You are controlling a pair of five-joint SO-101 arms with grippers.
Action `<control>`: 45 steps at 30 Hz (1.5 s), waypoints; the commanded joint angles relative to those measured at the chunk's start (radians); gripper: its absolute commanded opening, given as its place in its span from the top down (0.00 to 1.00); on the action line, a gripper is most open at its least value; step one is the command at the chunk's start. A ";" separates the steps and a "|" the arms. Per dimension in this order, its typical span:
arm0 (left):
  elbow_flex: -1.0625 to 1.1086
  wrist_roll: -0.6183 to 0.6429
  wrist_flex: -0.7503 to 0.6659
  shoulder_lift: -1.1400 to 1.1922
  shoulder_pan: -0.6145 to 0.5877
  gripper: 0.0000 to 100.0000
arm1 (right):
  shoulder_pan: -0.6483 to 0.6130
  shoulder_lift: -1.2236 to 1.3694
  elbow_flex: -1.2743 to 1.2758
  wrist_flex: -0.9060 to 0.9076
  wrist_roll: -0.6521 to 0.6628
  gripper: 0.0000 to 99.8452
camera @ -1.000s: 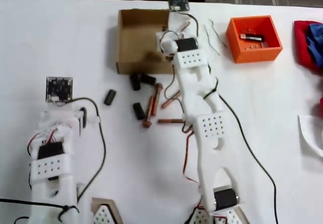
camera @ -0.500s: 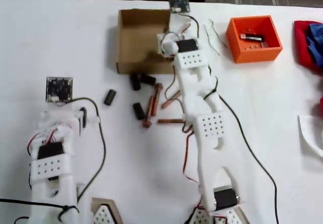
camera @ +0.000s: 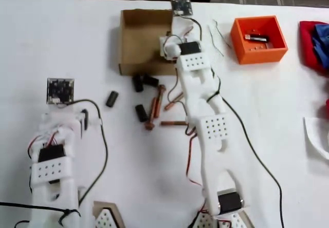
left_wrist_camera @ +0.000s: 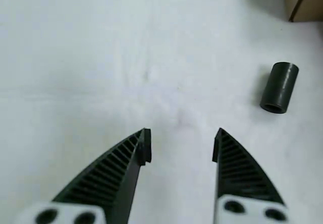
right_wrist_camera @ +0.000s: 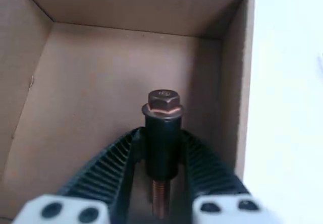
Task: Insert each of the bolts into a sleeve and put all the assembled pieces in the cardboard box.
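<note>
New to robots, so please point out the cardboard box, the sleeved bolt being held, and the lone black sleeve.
cardboard box (camera: 134,38), high view, on its bare floor.
sleeved bolt (right_wrist_camera: 162,143), right wrist view, on its black sleeve.
lone black sleeve (left_wrist_camera: 279,88), left wrist view, on its side.

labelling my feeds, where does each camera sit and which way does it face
high view: fixed above the table, looking down; left arm and right arm show, the right stretched to the cardboard box.
left wrist view: on the left wrist, facing the table past the open left gripper, a loose sleeve beyond.
right wrist view: on the right wrist, facing into the box past the right gripper, shut on a sleeved bolt.
shared: box in all three; loose sleeve in high and left wrist views.
</note>
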 commanded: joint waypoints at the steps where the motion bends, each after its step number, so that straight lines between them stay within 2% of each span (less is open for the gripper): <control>1: -0.002 0.003 -0.014 -0.012 -0.002 0.78 | 0.012 -0.025 -0.017 -0.024 0.005 0.85; 8: -0.002 0.003 -0.014 -0.012 -0.002 0.78 | 0.012 -0.033 -0.028 -0.027 0.005 0.88; 12: -0.002 0.003 -0.014 -0.012 -0.002 0.78 | 0.012 -0.033 -0.149 0.044 0.008 0.88; 18: -0.005 0.003 -0.014 -0.014 -0.002 0.78 | 0.027 -0.031 -0.477 0.314 0.009 0.88; 22: -0.021 0.005 -0.003 -0.017 -0.002 0.78 | 0.053 -0.094 -0.470 0.456 0.003 0.88; 27: -0.248 0.006 0.249 -0.014 -0.008 0.78 | 0.013 -0.263 -0.468 0.806 0.020 0.88; 31: -0.440 0.008 0.416 -0.014 -0.054 0.78 | -0.088 -0.475 -0.250 0.808 0.204 0.88; 37: -0.572 0.025 0.502 -0.014 -0.304 0.78 | -0.274 -0.915 0.476 0.780 0.181 0.88; 41: -0.572 0.023 0.517 -0.014 -0.433 0.78 | -0.305 -1.069 0.862 0.585 0.153 0.88; 45: -0.529 0.025 0.559 -0.014 -0.448 0.78 | -0.332 -1.096 1.135 0.352 0.152 0.88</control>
